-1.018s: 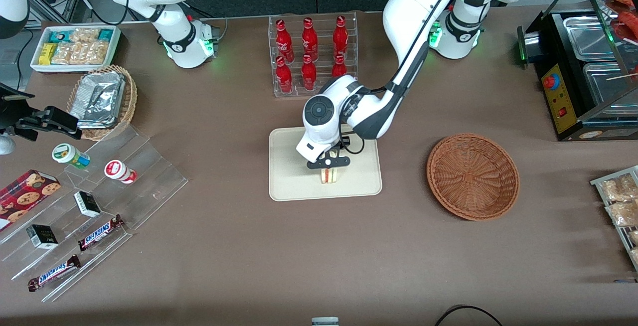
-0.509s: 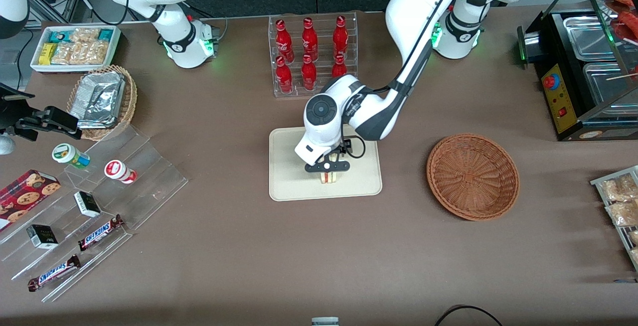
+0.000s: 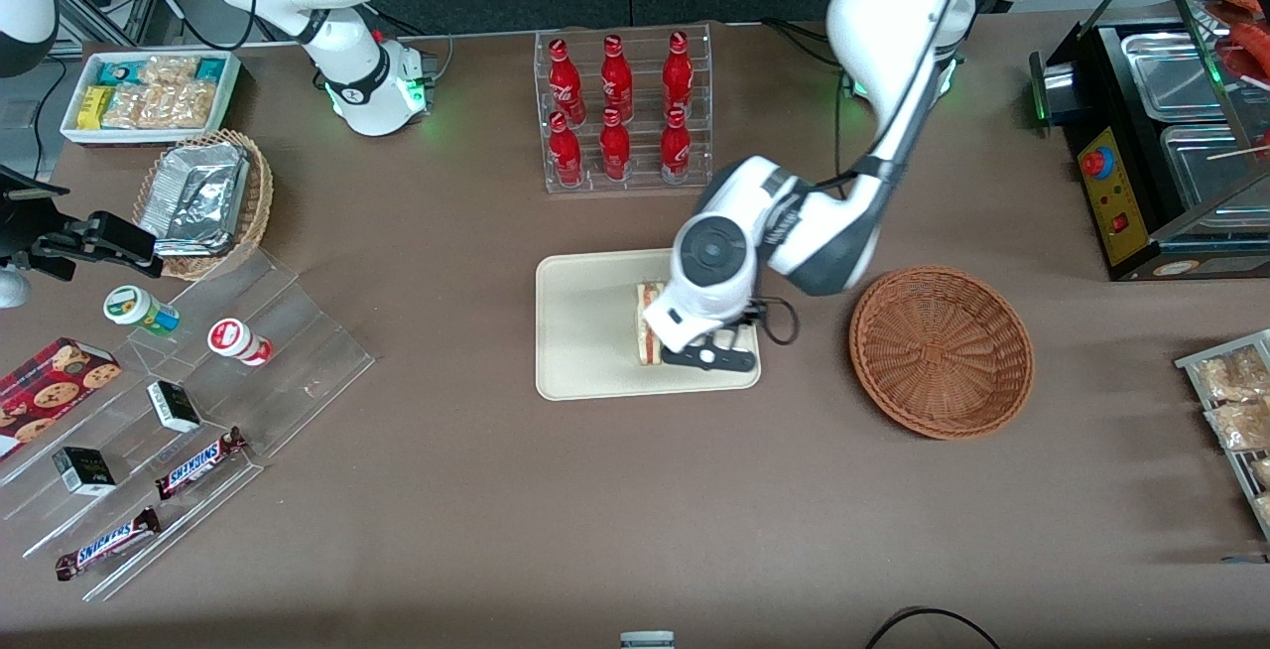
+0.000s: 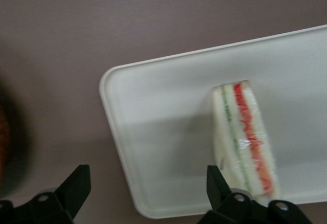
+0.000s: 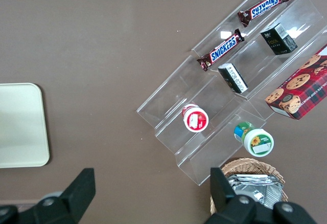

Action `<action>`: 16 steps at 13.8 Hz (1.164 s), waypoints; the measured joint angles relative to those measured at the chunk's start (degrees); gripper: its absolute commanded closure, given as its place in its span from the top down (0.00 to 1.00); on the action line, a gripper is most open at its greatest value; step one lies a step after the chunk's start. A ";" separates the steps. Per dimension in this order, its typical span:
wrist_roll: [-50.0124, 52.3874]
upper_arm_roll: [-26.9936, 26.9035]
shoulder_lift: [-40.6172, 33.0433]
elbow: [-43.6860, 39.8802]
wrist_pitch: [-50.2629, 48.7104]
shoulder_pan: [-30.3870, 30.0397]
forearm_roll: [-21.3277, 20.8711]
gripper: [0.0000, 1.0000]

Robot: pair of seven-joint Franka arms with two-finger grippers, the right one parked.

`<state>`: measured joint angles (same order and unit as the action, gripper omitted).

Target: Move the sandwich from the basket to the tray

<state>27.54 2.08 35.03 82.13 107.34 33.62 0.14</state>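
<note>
The sandwich (image 3: 649, 324) lies on the tray (image 3: 585, 331). It sits in the middle of the tray. Its bread is pale, and you can see a red stripe and a green stripe along its edge (image 4: 246, 137). Nothing is holding it.

The gripper (image 3: 710, 359) is just beside the sandwich, above the tray's corner that is nearest the front camera. Its two black fingers (image 4: 218, 184) are spread wide apart, with nothing between them. One finger is close to the sandwich and the other (image 4: 76, 184) hangs over the brown table (image 3: 496, 490), off the tray's edge (image 4: 115, 147).

The basket (image 3: 941, 351) sits on the table near the tray, toward the working arm's end. It is round and reddish-brown, and there is nothing in it.

Farther from the front camera than the tray stands a clear rack of red bottles (image 3: 620, 108). Toward the parked arm's end of the table there is a lighter basket with a silver foil pack (image 3: 203, 197), a white bin of snacks (image 3: 149, 93), and clear steps with candy bars (image 3: 198, 460).
</note>
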 measured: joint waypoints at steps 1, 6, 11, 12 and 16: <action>-0.78 -0.03 -0.74 0.03 -0.55 -1.67 0.01 1.00; -5.20 -0.08 -4.88 1.63 -1.51 -10.08 0.12 1.00; -14.34 -0.09 -9.47 5.39 -1.63 -18.74 1.53 1.00; -15.42 -0.08 -10.29 5.78 -1.99 -20.24 1.76 1.00; -19.51 -0.08 -13.76 6.22 -6.27 -24.19 1.92 1.00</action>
<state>8.04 2.00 21.27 88.35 101.07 9.43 2.06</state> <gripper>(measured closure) 0.000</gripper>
